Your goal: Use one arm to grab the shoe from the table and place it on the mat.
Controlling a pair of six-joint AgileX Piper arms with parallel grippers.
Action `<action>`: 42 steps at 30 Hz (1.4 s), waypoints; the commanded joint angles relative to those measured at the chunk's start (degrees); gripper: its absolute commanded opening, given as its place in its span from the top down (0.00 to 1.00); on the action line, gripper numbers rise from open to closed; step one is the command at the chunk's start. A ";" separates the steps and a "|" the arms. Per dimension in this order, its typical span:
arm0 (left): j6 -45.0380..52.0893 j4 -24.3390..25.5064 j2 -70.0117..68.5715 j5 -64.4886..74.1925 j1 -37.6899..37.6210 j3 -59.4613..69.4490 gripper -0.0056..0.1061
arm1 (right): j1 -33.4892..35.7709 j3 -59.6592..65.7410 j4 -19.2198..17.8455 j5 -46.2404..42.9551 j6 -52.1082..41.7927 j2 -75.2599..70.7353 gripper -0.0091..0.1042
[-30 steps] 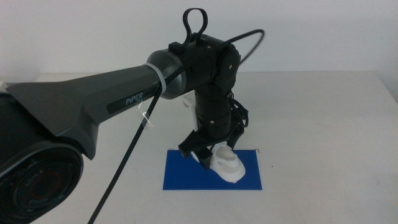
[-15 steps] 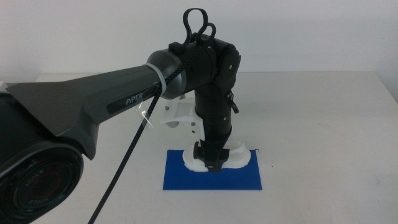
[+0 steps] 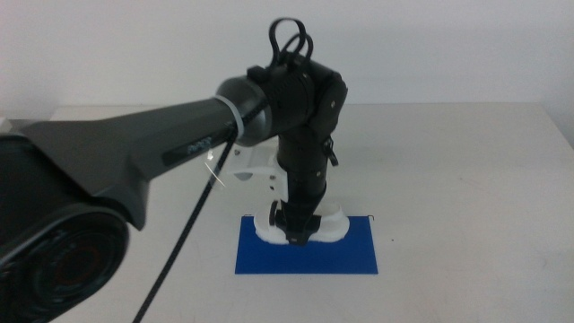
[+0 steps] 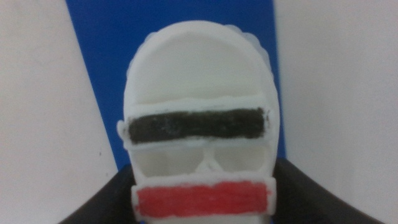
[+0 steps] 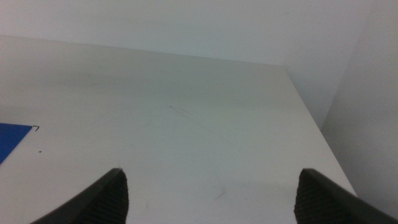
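Observation:
The left arm [image 3: 161, 148] reaches in from the left and points down over the dark blue mat [image 3: 305, 257]. My left gripper [image 3: 294, 231] is shut on the small white shoe [image 3: 334, 226], which lies crosswise at the mat's far edge, low on or just above it. In the left wrist view the shoe [image 4: 199, 81] fills the space between my jaws, with its black strap [image 4: 196, 124] and red strap [image 4: 202, 199] on top and the mat [image 4: 106, 37] beneath. My right gripper [image 5: 211, 199] is open and empty over bare table, out of the middle view.
The white table [image 3: 448, 161] extends around the mat on all sides. The right wrist view shows the table's far edge [image 5: 292, 74] and a corner of the mat [image 5: 9, 140]. A black cable [image 3: 184, 238] hangs below the left arm.
The left gripper has turned the shoe from toe-forward to crosswise and shifted it toward the mat's far edge, a little lower. The right arm has not moved.

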 commanded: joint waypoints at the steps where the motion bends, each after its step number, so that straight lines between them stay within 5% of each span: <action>1: -1.38 0.21 -2.01 5.05 -0.27 -1.80 0.96 | -0.30 0.29 -0.46 -4.14 -0.59 0.15 0.23; 11: -1.38 -1.74 0.43 3.62 -0.27 -1.80 0.96 | -0.30 0.29 -0.46 -4.14 -0.59 0.15 0.23; 12: -1.38 -1.74 0.43 3.66 -0.27 -1.80 0.88 | -0.30 0.29 -0.46 -4.14 -0.59 0.15 0.23; 13: -1.38 -1.74 0.43 4.04 -0.27 -1.80 0.34 | -0.30 0.29 -0.46 -4.14 -0.59 0.15 0.23; 17: -1.38 -1.74 0.22 4.15 -0.27 -1.80 0.22 | -0.30 0.29 -0.46 -4.14 -0.59 0.15 0.23; 29: -1.33 -0.30 -10.61 5.11 -0.27 -1.97 0.20 | -0.30 0.29 -0.46 -4.14 -0.59 0.15 0.23; 34: 0.76 4.84 -17.22 5.11 -0.27 -1.97 0.21 | -0.30 0.29 -0.46 -4.14 -0.59 0.15 0.23; 39: 13.90 11.41 -22.06 5.11 -0.27 -1.97 0.21 | -0.30 0.29 -0.46 -4.14 -0.59 0.15 0.23; 42: 31.20 20.54 -24.71 5.11 -0.27 -1.97 0.21 | -0.30 0.29 -0.46 -4.14 -0.59 0.15 0.23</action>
